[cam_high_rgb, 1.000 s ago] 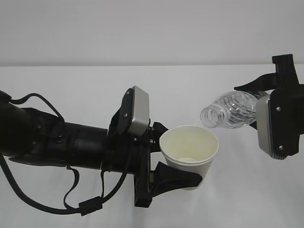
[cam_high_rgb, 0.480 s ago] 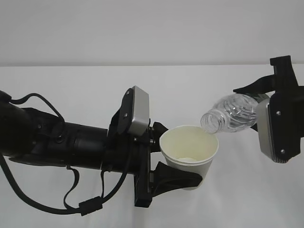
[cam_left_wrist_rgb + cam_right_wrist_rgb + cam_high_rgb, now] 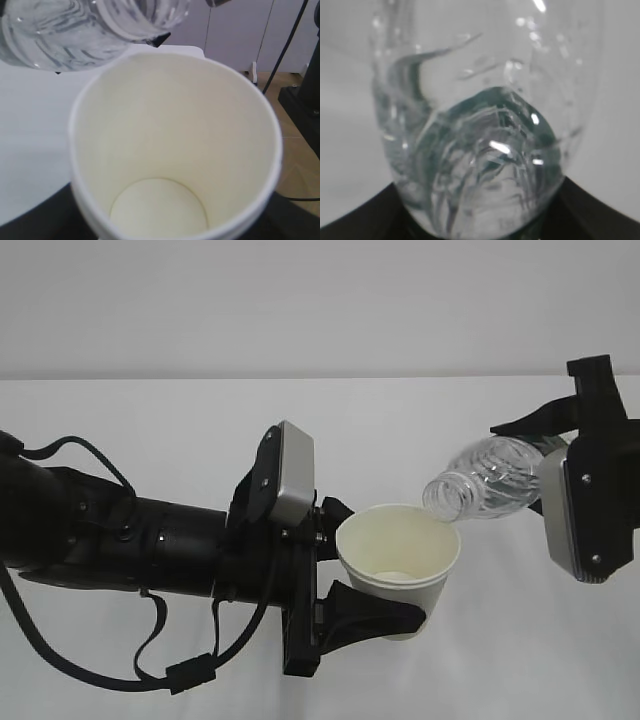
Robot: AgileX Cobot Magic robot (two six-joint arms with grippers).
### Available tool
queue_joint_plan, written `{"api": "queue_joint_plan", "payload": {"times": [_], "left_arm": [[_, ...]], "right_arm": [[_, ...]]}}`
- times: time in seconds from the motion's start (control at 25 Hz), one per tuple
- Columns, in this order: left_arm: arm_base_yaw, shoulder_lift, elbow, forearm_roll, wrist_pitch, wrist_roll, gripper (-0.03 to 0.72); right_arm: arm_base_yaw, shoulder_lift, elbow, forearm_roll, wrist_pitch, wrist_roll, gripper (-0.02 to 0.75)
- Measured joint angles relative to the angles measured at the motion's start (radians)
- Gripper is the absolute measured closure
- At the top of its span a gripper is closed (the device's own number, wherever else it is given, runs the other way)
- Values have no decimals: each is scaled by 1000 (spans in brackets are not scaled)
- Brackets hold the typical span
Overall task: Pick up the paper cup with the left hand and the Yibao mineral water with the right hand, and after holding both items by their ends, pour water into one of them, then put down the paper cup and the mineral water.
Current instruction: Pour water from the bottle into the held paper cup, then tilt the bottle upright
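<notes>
Exterior view: looks down on the white table (image 3: 120, 400) from above object height, arms entering from either side.
Left wrist view: close above the small white paper cup (image 3: 175, 150), facing into it.
Right wrist view: pressed against the clear ribbed plastic bottle (image 3: 480, 150).
Shared: cup (image 3: 398, 565) and bottle (image 3: 485, 480).

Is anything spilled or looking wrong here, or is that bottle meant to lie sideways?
Nothing spilled. The water bottle is tipped on purpose, its capless mouth at the paper cup's rim. The only odd thing: no stream shows, and the cup's bottom looks dry.
</notes>
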Motion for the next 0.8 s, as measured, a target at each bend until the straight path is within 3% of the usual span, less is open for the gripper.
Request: {"api": "queue_joint_plan", "payload": {"times": [0.8], "left_arm": [[0, 0, 0, 0, 0, 0, 204]], "right_arm": [[0, 0, -41, -109, -2, 60, 293]]}}
